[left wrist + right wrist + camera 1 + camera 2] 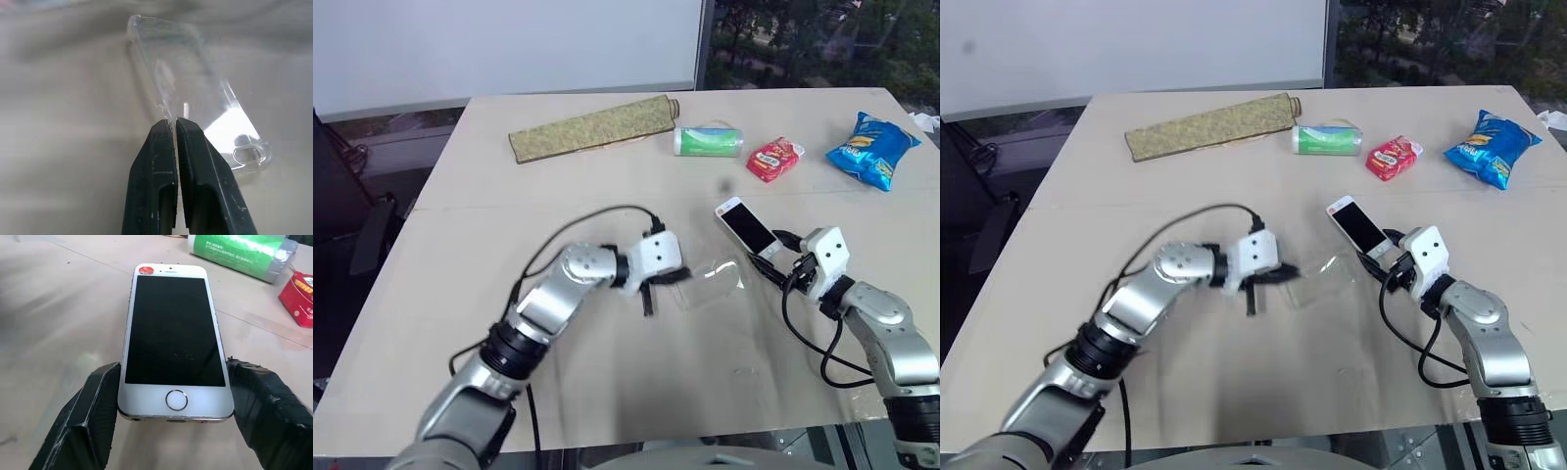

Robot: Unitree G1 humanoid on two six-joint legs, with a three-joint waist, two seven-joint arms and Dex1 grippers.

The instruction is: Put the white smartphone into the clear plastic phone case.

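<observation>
Phone: white smartphone [173, 340] clamped in right hand [173, 404] | left hand [175, 125] pinched, seemingly on clear plastic phone case [195, 93] edge | on worktop [607, 186]

- No word, number or brand reads clearly anywhere.
- Green-and-white cylindrical packet [243, 250], at about 11 o'clock from the white smartphone [172, 340]: small white lettering on the green band, too fine to make out.
- Red packet [774, 158], at about 3 o'clock from the green one: white and yellow printed marks, illegible.
- Blue chip bag [871, 147], far at 3 o'clock along the same row: a yellow and white logo patch, name unreadable.
- Smartphone face: a small red round sticker at its top corner and a round home button at the near end, neither bearing readable text.
</observation>
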